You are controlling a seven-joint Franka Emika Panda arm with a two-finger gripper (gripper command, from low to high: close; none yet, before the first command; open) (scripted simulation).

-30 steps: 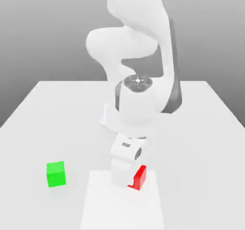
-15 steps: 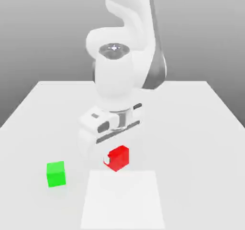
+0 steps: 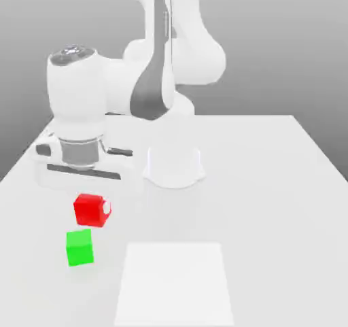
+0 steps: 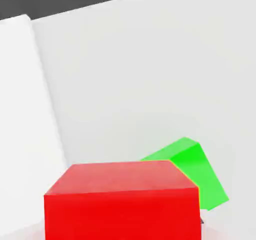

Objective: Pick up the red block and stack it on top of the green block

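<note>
The red block [image 3: 89,209] hangs in the air, held in my gripper [image 3: 92,210], which is shut on it; one white fingertip [image 3: 106,210] shows at the block's side toward the exterior view's right. The green block [image 3: 79,247] rests on the white table just below the red one, slightly toward the exterior view's left, with a small gap between them. In the hand view the red block [image 4: 122,200] sits close to the camera and the green block [image 4: 197,171] lies beyond and beside it on the table.
A brighter white square patch [image 3: 174,281] lies on the table [image 3: 272,183] near the front middle. The arm's white base [image 3: 173,166] stands at the table's middle, behind the blocks.
The arm has swung toward the exterior view's left, carrying the red block up off the white patch and over to just above the green block. The green block has not moved.
</note>
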